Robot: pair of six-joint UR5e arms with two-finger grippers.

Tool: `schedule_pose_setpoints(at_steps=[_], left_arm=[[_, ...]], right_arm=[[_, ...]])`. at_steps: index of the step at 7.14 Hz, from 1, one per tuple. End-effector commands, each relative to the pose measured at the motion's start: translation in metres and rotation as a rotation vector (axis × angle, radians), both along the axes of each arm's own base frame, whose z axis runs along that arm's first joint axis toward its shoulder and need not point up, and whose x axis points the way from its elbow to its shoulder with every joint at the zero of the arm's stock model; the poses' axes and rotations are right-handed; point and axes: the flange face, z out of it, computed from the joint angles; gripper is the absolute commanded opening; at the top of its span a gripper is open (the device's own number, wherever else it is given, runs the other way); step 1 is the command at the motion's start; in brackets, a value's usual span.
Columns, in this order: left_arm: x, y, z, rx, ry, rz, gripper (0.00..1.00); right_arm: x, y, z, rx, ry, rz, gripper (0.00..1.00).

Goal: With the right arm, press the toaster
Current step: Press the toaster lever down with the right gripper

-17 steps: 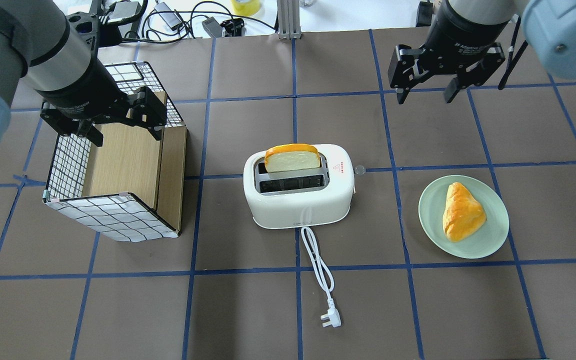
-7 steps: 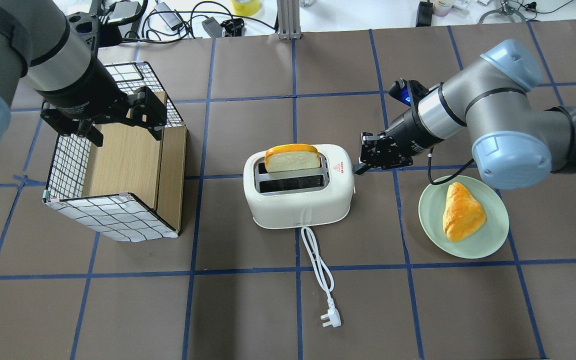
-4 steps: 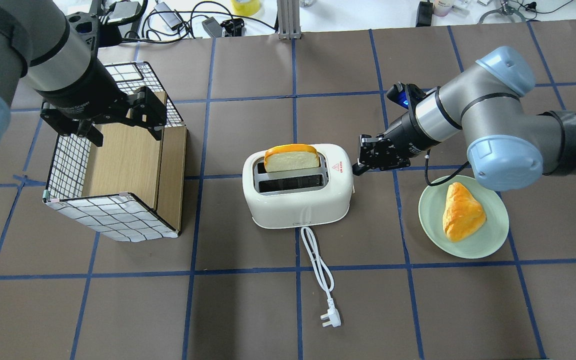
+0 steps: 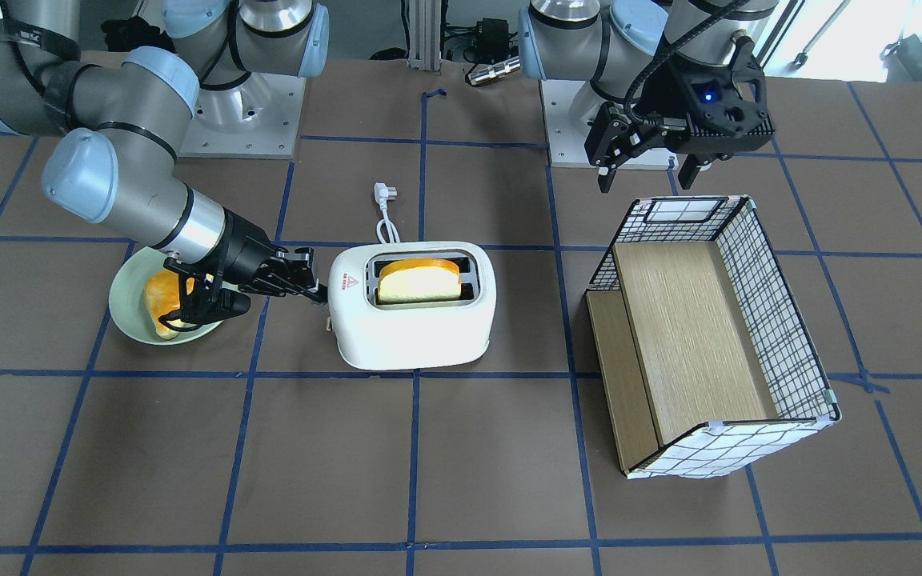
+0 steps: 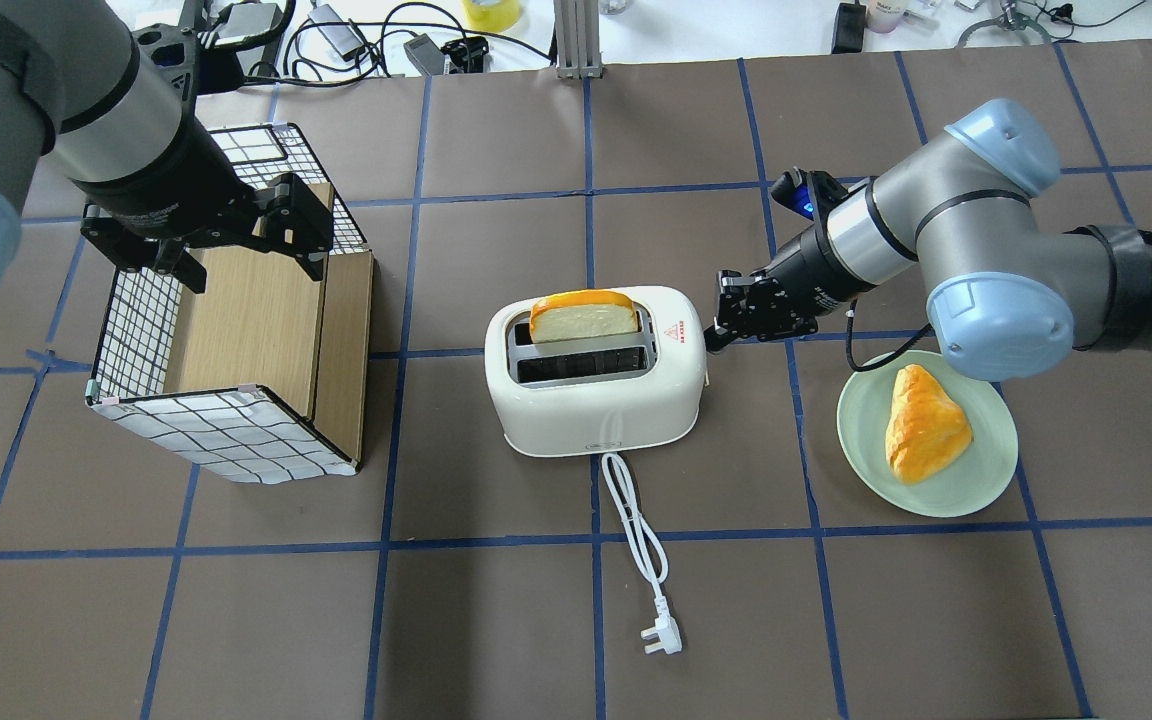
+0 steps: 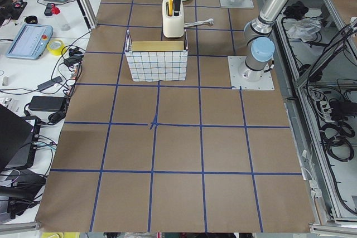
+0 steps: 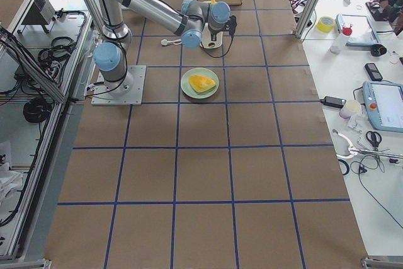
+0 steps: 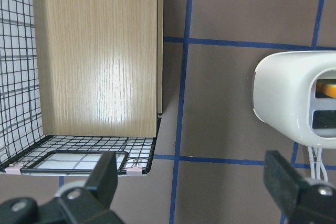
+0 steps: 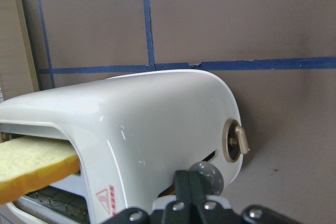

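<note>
Right arm [image 5: 946,215] at the toaster [image 5: 596,400].
I see my left pincer [image 5: 254,272] spread wide over the wire crate [image 5: 226,430]; the toaster sits mid-surface [image 5: 496,600], bread slice [image 5: 584,315] in its far slot; my right pincer [image 5: 711,340], clenched, touches its right end.

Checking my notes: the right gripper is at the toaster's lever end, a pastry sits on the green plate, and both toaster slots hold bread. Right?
Not quite: only one slot of the toaster holds bread; the other is empty, as the overhead view shows. The right gripper is at the lever end, and the pastry sits on the green plate.
</note>
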Motion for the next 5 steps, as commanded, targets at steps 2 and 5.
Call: schedule_pose_setpoints(at_steps=[2, 5], left_arm=[[0.000, 0.000, 0.000, 0.000, 0.001, 0.000, 1.00], [0.000, 0.000, 0.000, 0.000, 0.001, 0.000, 1.00]], right_arm=[[-0.009, -0.002, -0.011, 0.005, -0.001, 0.003, 0.00], [-0.008, 0.002, -0.019, -0.005, 0.000, 0.003, 0.00]])
